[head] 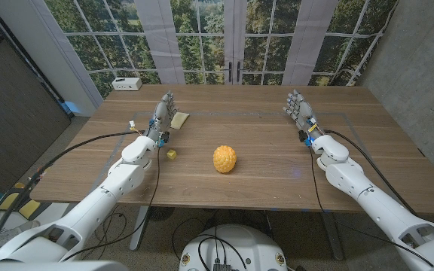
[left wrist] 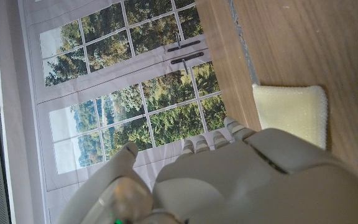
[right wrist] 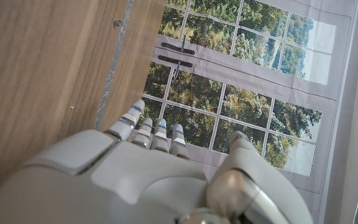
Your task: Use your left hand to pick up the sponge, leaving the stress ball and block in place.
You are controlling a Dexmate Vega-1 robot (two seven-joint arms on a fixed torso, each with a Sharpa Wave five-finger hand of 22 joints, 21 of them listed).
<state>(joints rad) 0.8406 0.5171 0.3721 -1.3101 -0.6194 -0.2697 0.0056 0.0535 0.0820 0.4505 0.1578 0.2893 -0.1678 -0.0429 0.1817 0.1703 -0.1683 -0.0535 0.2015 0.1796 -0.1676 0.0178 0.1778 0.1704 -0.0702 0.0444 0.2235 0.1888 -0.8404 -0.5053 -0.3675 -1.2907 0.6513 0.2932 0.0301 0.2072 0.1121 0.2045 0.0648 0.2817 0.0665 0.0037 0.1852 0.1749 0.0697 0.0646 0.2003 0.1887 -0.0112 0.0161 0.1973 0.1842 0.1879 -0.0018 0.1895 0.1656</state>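
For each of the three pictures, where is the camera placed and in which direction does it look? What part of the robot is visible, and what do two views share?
Head view: on the robot's head, looking down at the wooden table; both arms, left hand and right hand show.
Left wrist view: on the left wrist, looking along the left hand's back toward the window.
Right wrist view: on the right wrist, along the right hand's back toward the window.
Shared: the sponge beside the left hand appears in the head and left wrist views.

Sponge pale yellow; stress ball orange, dimpled; block yellow-green; counter brown woodgrain.
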